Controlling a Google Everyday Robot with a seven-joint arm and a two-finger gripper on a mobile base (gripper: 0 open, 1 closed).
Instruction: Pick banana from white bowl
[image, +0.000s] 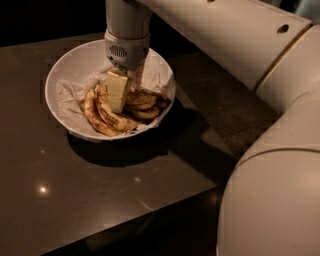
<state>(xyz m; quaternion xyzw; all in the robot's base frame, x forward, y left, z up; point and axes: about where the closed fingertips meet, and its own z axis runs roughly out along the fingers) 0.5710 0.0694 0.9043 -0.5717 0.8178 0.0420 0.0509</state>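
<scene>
The white bowl (65, 75) stands near the far edge of the dark table, lined with crumpled white paper (67, 95). Several brown-speckled yellow bananas lie in it. Two long curved ones (102, 120) lie on the left and a short stack (145, 105) lies on the right. I cannot tell which of them is the banana with the long thin stem. My gripper (122, 100) points straight down into the bowl. Its tip is among the bananas, between the curved pair and the stack, and it hides what lies under it.
The dark glossy table (75, 200) reaches toward me, and its right edge (200, 135) runs close past the bowl. My large white arm (260, 75) crosses the upper right and fills the lower right corner. The dark floor (225, 105) lies beyond the table edge.
</scene>
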